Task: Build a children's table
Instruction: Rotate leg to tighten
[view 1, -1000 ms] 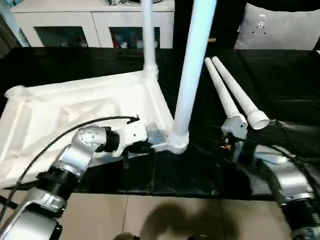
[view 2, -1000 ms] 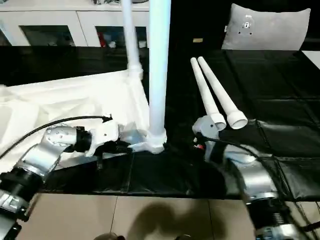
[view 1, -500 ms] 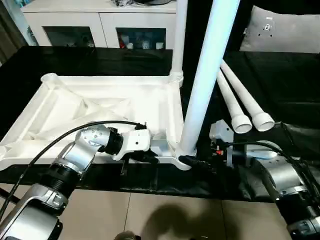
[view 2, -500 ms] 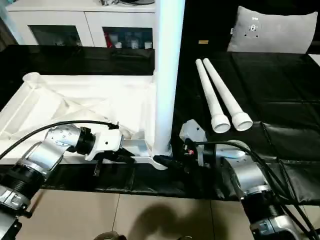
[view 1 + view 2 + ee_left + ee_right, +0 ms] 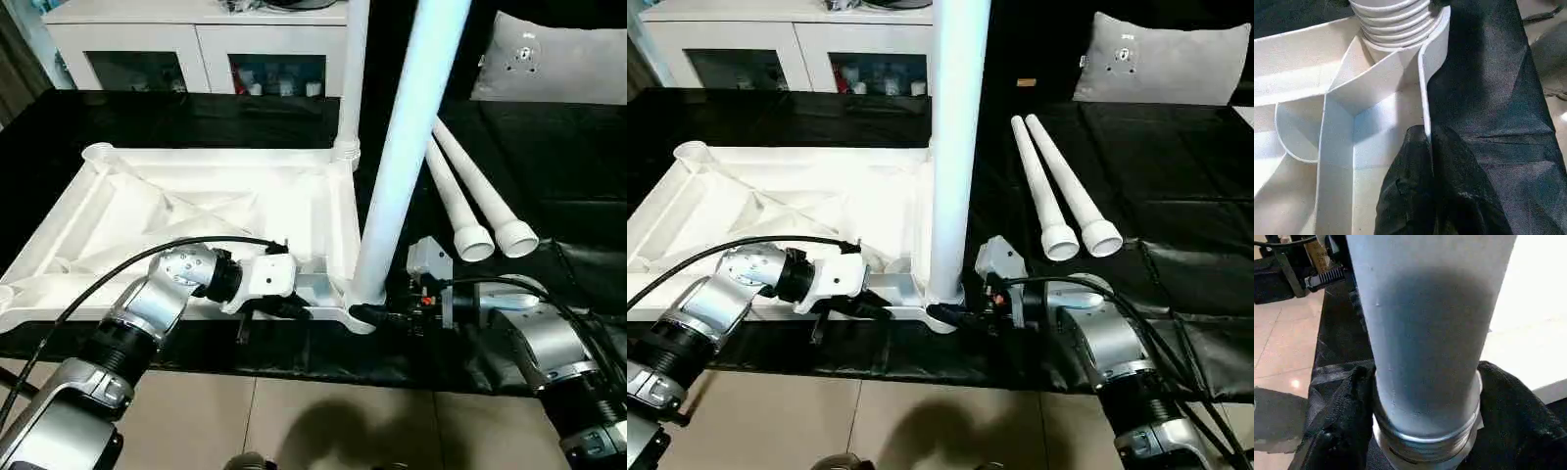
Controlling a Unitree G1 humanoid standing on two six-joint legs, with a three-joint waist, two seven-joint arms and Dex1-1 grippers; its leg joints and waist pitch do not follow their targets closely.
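Observation:
The children's table top (image 5: 211, 155) lies upside down on the black-covered surface. One white leg (image 5: 402, 166) stands upright in its near right corner socket, and another leg (image 5: 353, 69) stands in the far right socket. Two loose legs (image 5: 456, 201) (image 5: 485, 191) lie side by side to the right. My left gripper (image 5: 294, 305) is shut on the top's thin near rim (image 5: 1422, 73) beside the threaded socket, its fingers (image 5: 1405, 186) pinching the wall. My right gripper (image 5: 377, 315) hugs the base of the near leg (image 5: 1430, 333), with a finger (image 5: 1342, 416) pressed on each side.
A white cabinet (image 5: 196, 39) with glass doors stands behind the work surface. A grey cushion (image 5: 549, 59) rests at the back right. The black cover's front edge drops to a tiled floor (image 5: 323, 421). A black cable arcs over my left forearm (image 5: 147, 259).
My right gripper has left the loose legs, moved left to the near upright leg's base and closed around it. The left gripper stays on the rim. The camera has shifted.

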